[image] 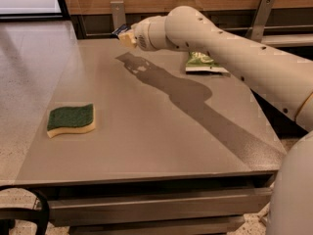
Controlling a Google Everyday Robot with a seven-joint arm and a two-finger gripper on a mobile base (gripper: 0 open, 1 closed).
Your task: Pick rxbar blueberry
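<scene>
Wooden panelling runs along the back of the scene, with two metal brackets fixed in front of it, and a pale speckled floor fills the left side. In the middle stands a grey tabletop with a smooth matte surface.

The robot's cream-coloured arm reaches from the right edge of the frame toward the upper left. Its claw is at the top of the frame, a little left of centre, above the far edge of the tabletop. The claw is closed on the rxbar blueberry, a small dark blue bar that sticks out from its tip toward the left. The bar does not touch the tabletop; it hangs in the air in the claw. The dark shadow of the arm and claw lies on the surface below.

A green-and-yellow sponge lies flat at the left side of the tabletop, well apart from the claw. A green chip bag lies near the far right part of the tabletop, partly hidden behind the arm.
</scene>
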